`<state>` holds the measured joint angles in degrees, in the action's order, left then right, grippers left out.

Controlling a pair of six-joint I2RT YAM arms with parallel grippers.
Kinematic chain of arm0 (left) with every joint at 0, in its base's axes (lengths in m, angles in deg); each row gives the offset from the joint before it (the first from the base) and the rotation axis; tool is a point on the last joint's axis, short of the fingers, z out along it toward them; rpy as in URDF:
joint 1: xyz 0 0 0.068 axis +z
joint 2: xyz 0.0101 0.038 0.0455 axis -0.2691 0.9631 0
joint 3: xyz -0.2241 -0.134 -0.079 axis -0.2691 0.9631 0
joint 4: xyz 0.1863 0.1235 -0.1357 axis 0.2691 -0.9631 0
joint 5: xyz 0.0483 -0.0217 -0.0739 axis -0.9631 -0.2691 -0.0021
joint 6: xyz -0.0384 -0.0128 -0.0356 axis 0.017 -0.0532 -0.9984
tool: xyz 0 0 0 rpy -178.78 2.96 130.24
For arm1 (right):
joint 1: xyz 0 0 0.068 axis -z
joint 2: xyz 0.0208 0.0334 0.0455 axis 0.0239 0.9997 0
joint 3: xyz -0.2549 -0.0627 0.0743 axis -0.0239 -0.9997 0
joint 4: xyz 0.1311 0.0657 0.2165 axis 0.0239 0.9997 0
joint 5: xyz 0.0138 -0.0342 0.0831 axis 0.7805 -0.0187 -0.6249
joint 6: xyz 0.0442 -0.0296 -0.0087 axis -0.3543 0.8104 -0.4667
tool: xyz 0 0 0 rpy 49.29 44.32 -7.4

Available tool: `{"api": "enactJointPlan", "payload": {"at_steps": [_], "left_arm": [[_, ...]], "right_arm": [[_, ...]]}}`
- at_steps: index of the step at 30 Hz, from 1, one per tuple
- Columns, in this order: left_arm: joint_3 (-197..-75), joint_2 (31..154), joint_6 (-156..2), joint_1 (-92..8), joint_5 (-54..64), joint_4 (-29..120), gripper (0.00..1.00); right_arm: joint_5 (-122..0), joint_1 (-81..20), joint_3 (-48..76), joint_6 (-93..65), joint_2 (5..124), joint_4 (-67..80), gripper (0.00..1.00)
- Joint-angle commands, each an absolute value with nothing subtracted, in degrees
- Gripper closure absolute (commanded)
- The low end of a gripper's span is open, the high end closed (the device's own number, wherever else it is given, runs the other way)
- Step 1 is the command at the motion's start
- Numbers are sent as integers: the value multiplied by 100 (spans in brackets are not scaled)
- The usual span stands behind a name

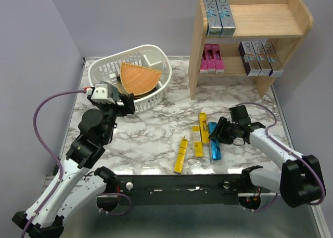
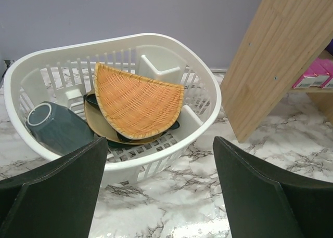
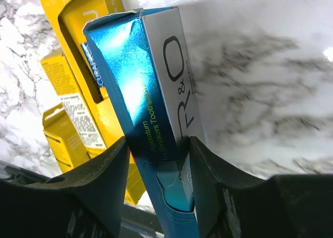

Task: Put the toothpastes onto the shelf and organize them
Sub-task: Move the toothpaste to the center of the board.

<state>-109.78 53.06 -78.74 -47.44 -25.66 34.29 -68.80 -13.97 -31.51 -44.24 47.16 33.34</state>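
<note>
The wooden shelf (image 1: 265, 20) stands at the back right. Its top tier holds two blue-silver toothpastes (image 1: 221, 17). Its lower tier holds pink cartons (image 1: 212, 58) and purple-silver cartons (image 1: 260, 57). Three yellow toothpastes (image 1: 197, 141) and one blue toothpaste (image 1: 214, 149) lie on the marble table in front. My right gripper (image 1: 219, 134) is low over the blue carton (image 3: 151, 92). Its fingers (image 3: 104, 170) press both sides of the carton, with yellow cartons (image 3: 78, 108) to the left. My left gripper (image 1: 129, 104) is open and empty beside the basket; it also shows in the left wrist view (image 2: 160, 144).
A white slotted basket (image 1: 104, 71) stands at the back left with an orange wicker wedge (image 1: 139, 78), a plate and a grey cup (image 2: 54, 126) inside. The shelf's side panel (image 2: 281, 56) rises right of the basket, with pink cartons (image 2: 315, 77) behind it.
</note>
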Motion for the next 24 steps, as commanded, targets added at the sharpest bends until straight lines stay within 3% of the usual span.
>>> {"api": "enactJointPlan", "payload": {"at_steps": [1,9,12,14,15,18,24], "left_arm": [[-10933,5335,-7806,-4707,-2526,3461,7],[-10898,5449,-7771,-4681,-2553,3487,7],[-10906,5484,-7788,-4681,-2518,3478,7],[-10906,5519,-7806,-4672,-2508,3478,7],[-10907,5537,-7814,-4672,-2491,3469,7],[-10907,5607,-7867,-4663,-2412,3452,7],[-10950,5923,-7990,-4646,-2289,3373,7]], "right_arm": [[-6297,-2122,-2542,-4484,5509,2548,49],[-5716,-3177,-1329,-4098,6626,2442,48],[-5733,-3283,-1293,-3975,6662,2223,41],[-5698,-3301,-1407,-3931,6470,2126,33],[-5698,-3301,-1494,-3878,6373,2082,25],[-5637,-3310,-1907,-3816,5778,1976,15],[-5382,-3310,-2856,-3781,4721,1854,14]]}}
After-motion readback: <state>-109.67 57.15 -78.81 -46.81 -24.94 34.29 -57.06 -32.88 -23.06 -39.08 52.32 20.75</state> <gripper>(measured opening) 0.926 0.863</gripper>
